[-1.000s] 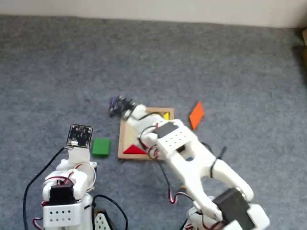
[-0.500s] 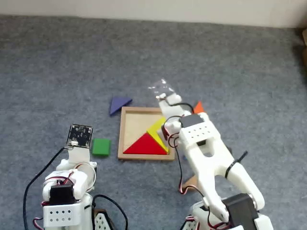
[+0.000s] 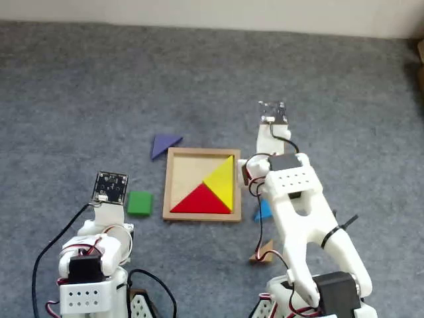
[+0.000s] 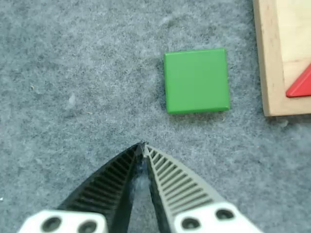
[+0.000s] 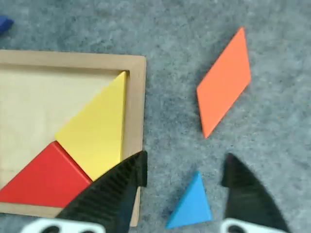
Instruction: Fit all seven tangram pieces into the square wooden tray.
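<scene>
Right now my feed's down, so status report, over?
Left claw shut, short of green square. Right claw open, empty. Tray holds red triangle, yellow triangle; blue triangle, orange parallelogram outside.

The bench [image 3: 93, 79] is covered edge to edge in a grey, carpet-like felt [image 4: 73, 58], kinda mottled and fuzzy, with lighter and darker flecks all through it. Up close you can see a few pale lint specks [image 4: 72, 101] stuck in the fibres. Along the far edge in the high view there's a pale off-white strip [image 3: 199, 12], can't tell if it's a wall or just bare surface. Something brownish [image 3: 421, 56] pokes in at the far right edge, too cut off to say what. Lighting is soft and even, and the shadows are faint.
</scene>
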`<state>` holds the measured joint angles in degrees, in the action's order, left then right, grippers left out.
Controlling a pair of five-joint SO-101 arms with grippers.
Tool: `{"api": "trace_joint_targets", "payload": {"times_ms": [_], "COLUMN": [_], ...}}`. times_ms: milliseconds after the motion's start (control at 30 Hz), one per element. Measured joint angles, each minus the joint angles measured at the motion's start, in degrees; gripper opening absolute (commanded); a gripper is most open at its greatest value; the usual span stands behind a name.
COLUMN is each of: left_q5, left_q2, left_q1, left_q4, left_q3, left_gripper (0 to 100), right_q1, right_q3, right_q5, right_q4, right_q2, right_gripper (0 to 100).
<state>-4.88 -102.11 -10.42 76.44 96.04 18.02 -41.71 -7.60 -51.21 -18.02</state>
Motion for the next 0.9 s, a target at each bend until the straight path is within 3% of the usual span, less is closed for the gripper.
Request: {"api": "trace_joint_targets", "payload": {"times_ms": [233, 800, 900], "left_q5": [0.0, 0.0, 0.0], "left_q2": [0.0, 0.0, 0.0], "left_q1": [0.0, 0.0, 0.0], "left_q4": [0.0, 0.0, 0.0], "left_q3": [0.0, 0.0, 0.0], "left_gripper": [1, 1, 1], "right_q1": [-1.8, -6.5, -6.2], "right_q3": [5.0, 24.0, 24.3], "right_q5": [0.0, -0.1, -0.1], "right_q4": [3.7, 4.0, 4.0], "right_q2": [1.1, 31.4, 33.3], "right_gripper": [31.5, 31.3, 23.8]}}
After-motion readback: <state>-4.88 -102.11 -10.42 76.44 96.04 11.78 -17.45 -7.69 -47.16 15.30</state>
